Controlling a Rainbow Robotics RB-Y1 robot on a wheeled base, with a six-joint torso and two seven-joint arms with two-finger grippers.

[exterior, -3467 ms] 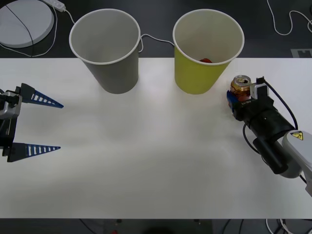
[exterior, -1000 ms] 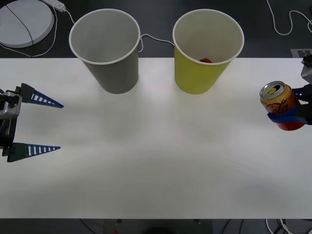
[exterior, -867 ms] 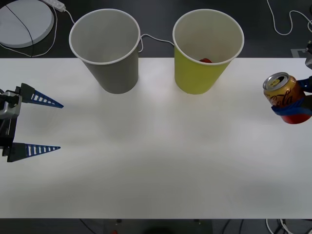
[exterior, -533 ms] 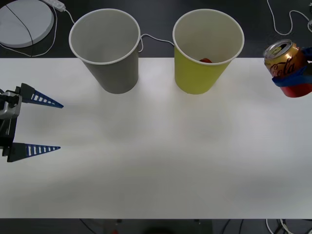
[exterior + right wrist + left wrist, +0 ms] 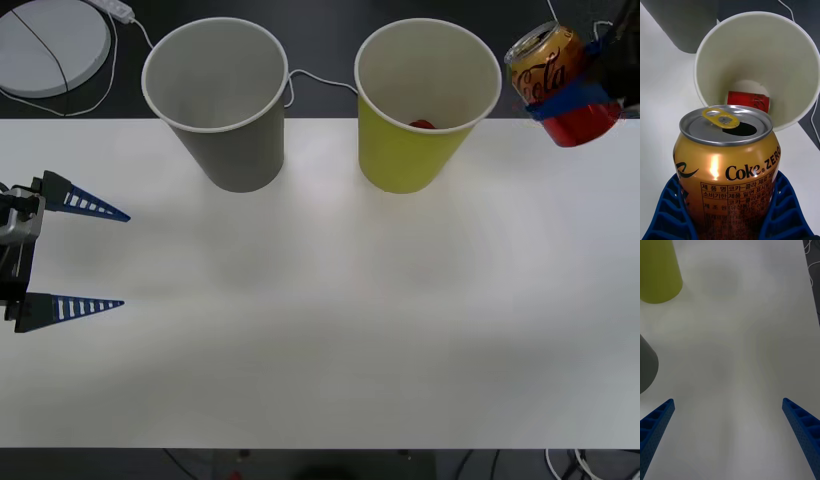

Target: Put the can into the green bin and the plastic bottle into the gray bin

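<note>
From the front, we carry the can (image 5: 556, 84) aloft in our right gripper (image 5: 572, 92), its fingers clamped on the can, just right of the green bin (image 5: 420, 150), presumably for the drop; the gray bin (image 5: 222, 130) waits; our left gripper (image 5: 72, 255) idles wide open over the table (image 5: 320, 330); at the right wrist, the label reads "Coke ZERO" above Korean print, a red can (image 5: 748, 101) lying in the bin; the left wrist camera looks down between spread fingers on bare tabletop.

"Coke ZERO" on the can (image 5: 726, 165)
</note>
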